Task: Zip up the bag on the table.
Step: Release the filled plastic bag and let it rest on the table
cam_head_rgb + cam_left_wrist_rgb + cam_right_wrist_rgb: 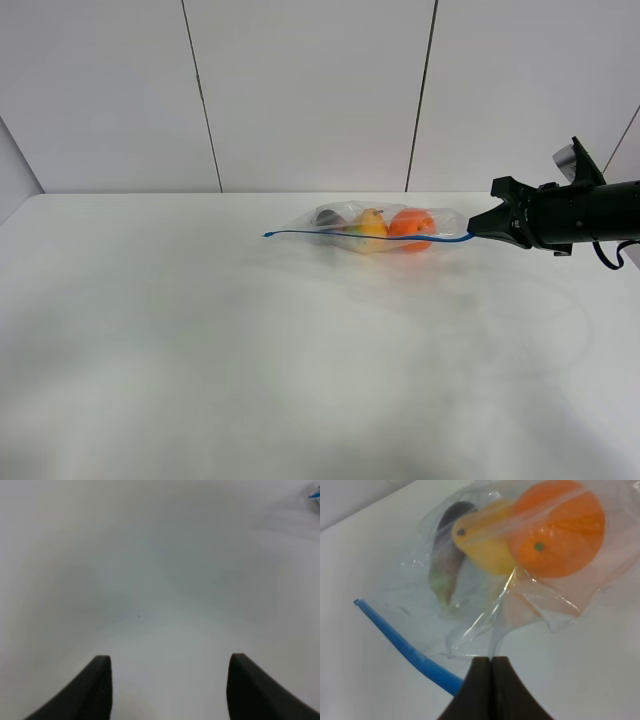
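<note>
The clear bag (pixel 380 228) lies on the white table (pixel 200 350), right of centre toward the back. An orange fruit (pixel 555 527), a yellow one (pixel 487 545) and a dark purple one (pixel 450 555) show through the plastic. Its blue zipper strip (pixel 340 236) runs along the near edge, the left end free. My right gripper (pixel 472 232) comes in from the right, and in the right wrist view it (pixel 492 659) is shut on the bag's zipper edge at the right end. My left gripper (pixel 170 657) is open over bare table, holding nothing; it is outside the exterior high view.
A white panelled wall (pixel 300 90) rises just behind the table's far edge. A sliver of blue strip (pixel 315 495) shows at the corner of the left wrist view, far from the left fingers (pixel 102 680).
</note>
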